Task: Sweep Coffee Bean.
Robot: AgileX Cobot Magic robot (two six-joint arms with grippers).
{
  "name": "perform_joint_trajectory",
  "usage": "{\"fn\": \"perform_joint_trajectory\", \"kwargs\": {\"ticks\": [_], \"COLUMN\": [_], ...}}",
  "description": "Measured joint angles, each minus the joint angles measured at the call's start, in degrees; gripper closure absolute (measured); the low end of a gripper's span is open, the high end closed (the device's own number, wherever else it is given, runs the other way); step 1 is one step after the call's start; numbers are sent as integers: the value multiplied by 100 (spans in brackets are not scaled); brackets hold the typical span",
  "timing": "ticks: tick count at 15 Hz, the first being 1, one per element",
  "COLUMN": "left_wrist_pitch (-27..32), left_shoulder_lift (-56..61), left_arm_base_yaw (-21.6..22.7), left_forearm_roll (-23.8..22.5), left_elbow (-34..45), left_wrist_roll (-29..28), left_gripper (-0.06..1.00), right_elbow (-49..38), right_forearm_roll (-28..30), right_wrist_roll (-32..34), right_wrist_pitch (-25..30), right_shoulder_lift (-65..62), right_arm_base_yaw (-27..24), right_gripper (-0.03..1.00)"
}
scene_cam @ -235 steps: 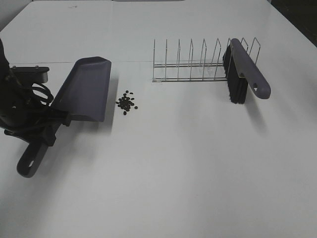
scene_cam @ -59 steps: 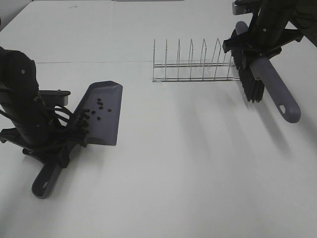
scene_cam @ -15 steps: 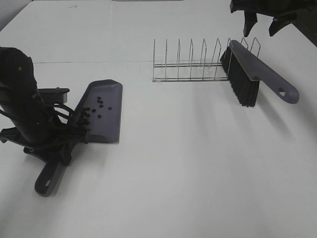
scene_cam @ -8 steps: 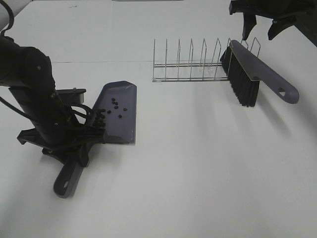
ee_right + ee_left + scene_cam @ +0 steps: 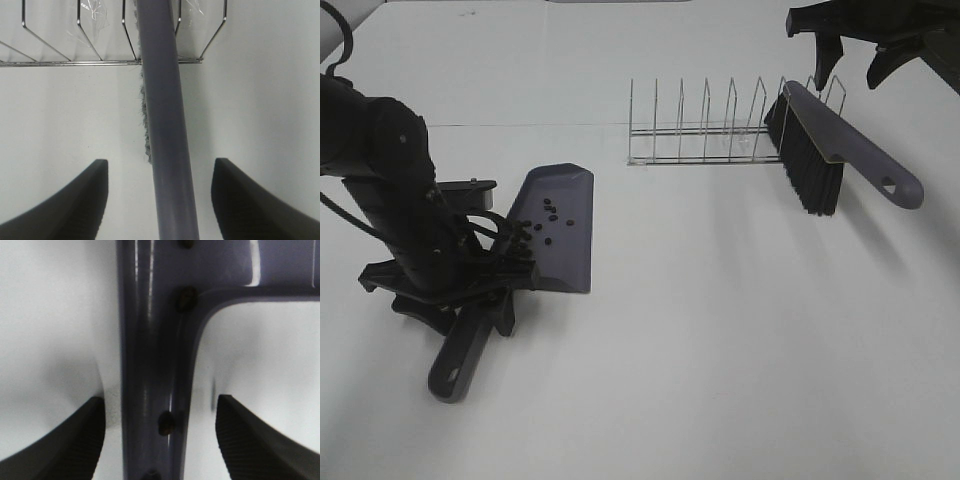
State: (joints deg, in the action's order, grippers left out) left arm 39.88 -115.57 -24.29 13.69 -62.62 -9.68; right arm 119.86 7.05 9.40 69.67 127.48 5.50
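Coffee beans (image 5: 542,222) lie inside the dustpan (image 5: 558,228) on the tabletop (image 5: 720,330). The left end effector (image 5: 460,300) is spread astride its handle; the right end effector (image 5: 855,60), also spread, hovers above the brush (image 5: 840,150) propped against the wire rack (image 5: 710,130).

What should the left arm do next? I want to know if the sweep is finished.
Probably lift the left gripper straight up, clear of the dustpan. Its fingers stand apart from the handle, the coffee beans already lie in the pan, and the brush leans on the wire rack with the right gripper open above it.
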Motion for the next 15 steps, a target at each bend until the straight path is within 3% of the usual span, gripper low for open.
{"fn": "perform_joint_trajectory", "kwargs": {"ticks": [5,10,12,13,15], "left_wrist_pitch": [1049,1261,1811,2389,2853], "left_shoulder_lift": [69,1232,1891,2515,3226], "left_arm_base_yaw": [0,0,0,0,0], "left_forearm_roll": [-241,-607,-831,-1037,-1220], "left_elbow": [-498,-710,-716,-716,-716], "left_wrist_roll": [17,-23,-34,-34,-40], "left_gripper": [32,32,32,32,32], "right_elbow": [0,-195,-642,-1312,-2183], "right_forearm_roll": [6,-201,-309,-384,-521], "right_wrist_roll": [-126,-149,-275,-413,-556], "right_wrist_pitch": [11,11,11,6,6], "right_shoulder_lift": [-378,-842,-1226,-1719,-2320], "right_arm_base_yaw": [0,0,0,0,0], "right_gripper": [46,46,46,46,46]}}
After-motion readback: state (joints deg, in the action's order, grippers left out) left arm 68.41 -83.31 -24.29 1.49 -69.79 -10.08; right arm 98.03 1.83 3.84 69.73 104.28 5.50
